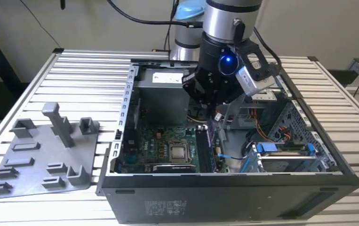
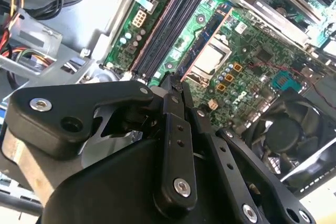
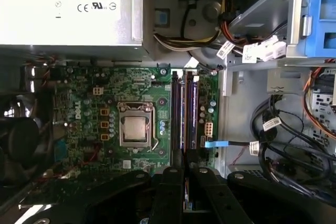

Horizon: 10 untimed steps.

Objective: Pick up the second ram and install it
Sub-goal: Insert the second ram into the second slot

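One long, thin dark board stands in the motherboard's memory slots; another is held above them. I take the one in my gripper to be the second ram (image 3: 190, 113) (image 1: 206, 143); it is not yet seated in its slot. The other board (image 3: 176, 119) is below it, in the slots. In the second wrist view the held one shows in front of the processor. My gripper (image 1: 215, 109) (image 3: 185, 174) (image 2: 176, 83) hangs inside the open computer case, just above one end of the slots. Its black fingers are shut, tips together, with the second ram between them.
The grey power-supply box (image 1: 166, 77) (image 3: 68, 9) fills the case's far end. The processor socket (image 3: 135, 129) and a black fan (image 2: 294, 135) sit beside the slots. Cable bundles (image 3: 273, 129) and a blue drive cage (image 1: 280, 150) crowd the other side. A grey tray with posts (image 1: 41, 155) lies outside.
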Each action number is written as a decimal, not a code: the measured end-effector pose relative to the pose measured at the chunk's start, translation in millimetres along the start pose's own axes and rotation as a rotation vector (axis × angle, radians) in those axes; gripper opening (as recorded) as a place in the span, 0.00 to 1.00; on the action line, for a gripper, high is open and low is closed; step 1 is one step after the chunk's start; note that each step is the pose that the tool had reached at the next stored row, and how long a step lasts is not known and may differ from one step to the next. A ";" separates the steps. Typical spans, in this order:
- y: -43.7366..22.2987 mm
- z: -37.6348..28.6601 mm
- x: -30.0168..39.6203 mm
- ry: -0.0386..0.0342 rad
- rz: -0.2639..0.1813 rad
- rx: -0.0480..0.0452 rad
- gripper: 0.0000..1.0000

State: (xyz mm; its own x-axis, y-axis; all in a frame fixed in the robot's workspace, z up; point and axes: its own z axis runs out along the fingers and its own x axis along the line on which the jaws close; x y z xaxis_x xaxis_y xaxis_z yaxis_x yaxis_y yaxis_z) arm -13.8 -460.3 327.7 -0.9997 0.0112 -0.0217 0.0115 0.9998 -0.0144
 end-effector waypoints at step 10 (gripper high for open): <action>-7.6 16.6 0.3 0.0107 0.000 0.0002 0.14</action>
State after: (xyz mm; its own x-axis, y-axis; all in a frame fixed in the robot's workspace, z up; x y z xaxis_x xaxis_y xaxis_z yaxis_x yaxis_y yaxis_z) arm -13.8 -468.2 311.3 -0.9999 0.0111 -0.0110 0.0112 0.9998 -0.0146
